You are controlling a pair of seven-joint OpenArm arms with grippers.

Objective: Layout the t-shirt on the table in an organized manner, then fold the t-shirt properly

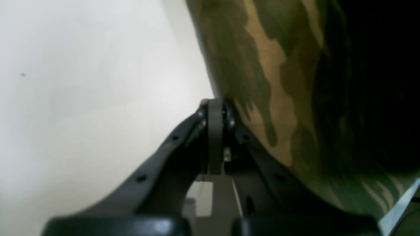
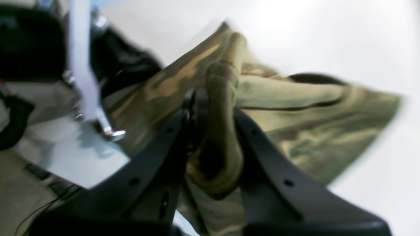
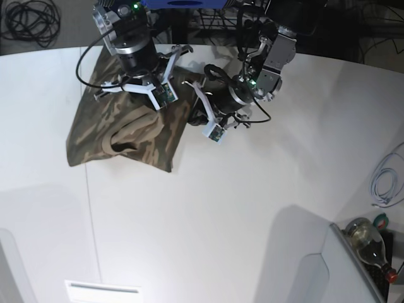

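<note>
The camouflage t-shirt (image 3: 120, 126) lies bunched at the far left of the white table (image 3: 221, 208), with a rounded fold sagging at its middle. In the base view my right gripper (image 3: 140, 95) sits over the shirt's upper part. The right wrist view shows that gripper (image 2: 215, 98) shut on a thick rolled fold of the t-shirt (image 2: 295, 131). My left gripper (image 3: 192, 88) is at the shirt's right edge. In the left wrist view its fingers (image 1: 215, 108) are pressed together on the edge of the t-shirt (image 1: 272, 82), which rises away from the tips.
A thin dark seam (image 3: 91, 221) runs down the tabletop. A bottle (image 3: 369, 243) and a white cable (image 3: 385, 183) lie off the table's right side. Black cable coils (image 3: 31, 19) sit beyond the far left edge. A white strip (image 3: 104, 291) lies at the near edge.
</note>
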